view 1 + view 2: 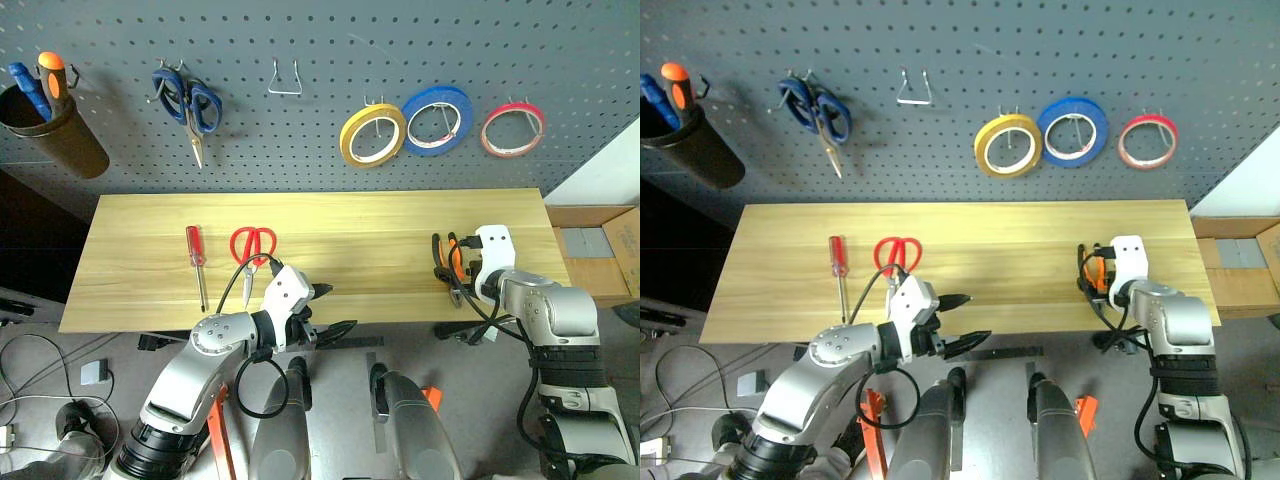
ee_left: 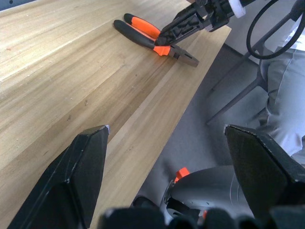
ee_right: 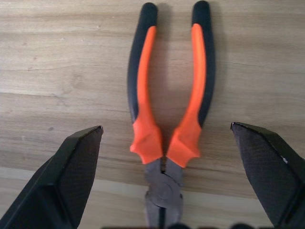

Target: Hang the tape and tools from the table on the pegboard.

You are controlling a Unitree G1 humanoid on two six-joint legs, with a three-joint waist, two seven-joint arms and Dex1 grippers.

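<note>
With the right hand (image 3: 167, 179) spread wide and empty over the pliers (image 3: 167, 107), which lie flat near the table's (image 1: 330, 225) right front edge, it should lower squarely and pinch both orange handles together; the left hand (image 1: 962, 322) waits open, holding nothing.

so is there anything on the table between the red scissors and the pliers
No, just bare wood. In the left eye view the table shows bare planks between the red scissors and the pliers.
</note>
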